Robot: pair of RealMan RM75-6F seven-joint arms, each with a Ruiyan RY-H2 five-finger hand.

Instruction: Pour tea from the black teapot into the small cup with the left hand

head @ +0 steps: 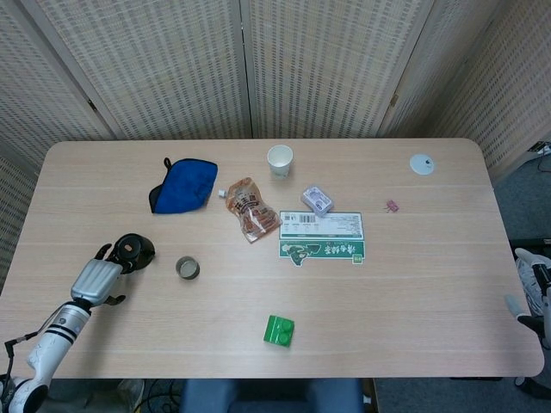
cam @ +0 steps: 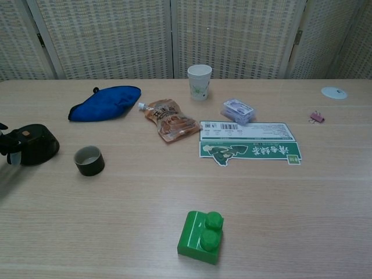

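Observation:
The black teapot (head: pixel 135 249) (cam: pixel 32 144) stands on the table near its left edge. My left hand (head: pixel 96 277) lies just left of it and nearer to me. Its fingers (cam: pixel 6 145) reach the pot's handle side and touch it, while the thumb sticks out apart, so nothing is gripped. The small dark cup (head: pixel 187 268) (cam: pixel 89 160) stands upright a short way right of the teapot. My right hand (head: pixel 534 291) hangs beyond the table's right edge with its fingers apart, holding nothing.
Behind the teapot lies a blue cloth (head: pixel 183 185). A snack pouch (head: pixel 250 209), a paper cup (head: pixel 280 160), a small plastic packet (head: pixel 317 200) and a green-and-white box (head: pixel 323 237) occupy the middle. A green brick (head: pixel 278 330) sits near the front edge.

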